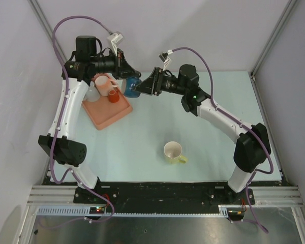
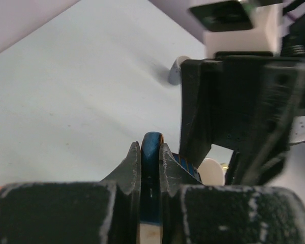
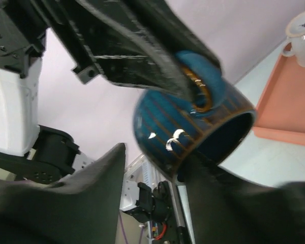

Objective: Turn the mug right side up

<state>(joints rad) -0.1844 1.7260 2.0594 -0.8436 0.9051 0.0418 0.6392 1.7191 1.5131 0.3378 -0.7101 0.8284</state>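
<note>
1. counter (image 1: 218, 152): a pale surface that carries the tray and the yellow mug. both arms reach over its far left part.
2. tray (image 1: 104, 119): orange and set at an angle on the far left of the counter. it holds a white cup (image 1: 102, 81) and an orange cup (image 1: 113, 96).
3. blue mug (image 1: 132, 86): off the counter, held in the air just beside the tray's far right corner, between the two pincers. the right wrist view shows it on its side, mouth toward the tray and handle (image 3: 203, 94) uppermost.
4. left pincer (image 2: 150, 150): pressed together on the blue mug's handle, which is pinched from both sides.
5. right pincer (image 3: 157, 157): spread, with one finger on each side of the blue mug's body. one finger sits at the rim, and a gap shows between the other finger and the mug's base end.
6. yellow mug (image 1: 174, 151): upright on the counter near its middle, mouth up, well apart from the tray and both pincers.
</note>
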